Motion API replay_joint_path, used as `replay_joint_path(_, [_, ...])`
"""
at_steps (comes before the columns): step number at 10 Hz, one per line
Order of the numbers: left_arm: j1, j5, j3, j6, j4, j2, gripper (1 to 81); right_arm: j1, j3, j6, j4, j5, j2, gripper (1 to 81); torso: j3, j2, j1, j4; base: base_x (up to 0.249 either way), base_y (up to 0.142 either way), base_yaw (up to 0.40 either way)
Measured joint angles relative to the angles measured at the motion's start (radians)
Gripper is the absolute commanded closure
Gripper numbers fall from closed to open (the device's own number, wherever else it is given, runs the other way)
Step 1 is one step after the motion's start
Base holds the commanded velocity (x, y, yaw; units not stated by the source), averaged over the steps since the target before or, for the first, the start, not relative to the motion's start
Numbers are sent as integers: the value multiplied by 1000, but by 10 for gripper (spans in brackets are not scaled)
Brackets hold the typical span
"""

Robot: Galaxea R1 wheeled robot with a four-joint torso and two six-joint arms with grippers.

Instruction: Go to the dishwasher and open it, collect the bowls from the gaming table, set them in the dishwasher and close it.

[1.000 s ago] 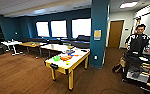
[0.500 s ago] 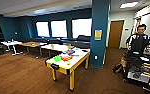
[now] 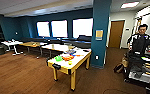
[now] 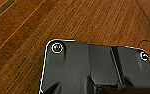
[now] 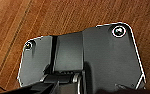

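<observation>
Head view | gaming table (image 3: 73, 65) well ahead, long axis receding, bowls (image 3: 63, 58) atop | claw states: cannot tell

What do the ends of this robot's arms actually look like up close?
Each wrist carries a wide dark grey plate with rounded, pale-edged corners and round silvery fittings at those corners. On the right wrist's plate, a jointed dark bar runs alongside, above the wooden plank floor.
</observation>
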State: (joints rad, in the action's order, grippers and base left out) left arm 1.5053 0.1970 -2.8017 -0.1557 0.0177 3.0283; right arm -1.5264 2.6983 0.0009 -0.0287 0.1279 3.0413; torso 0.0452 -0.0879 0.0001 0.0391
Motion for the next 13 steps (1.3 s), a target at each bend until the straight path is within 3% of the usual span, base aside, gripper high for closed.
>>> replay_joint_path(13, [2, 2, 1, 2, 0, 2, 10, -2, -1, 0, 0, 1, -5, 10, 0, 0, 0, 0, 110, 72, 0])
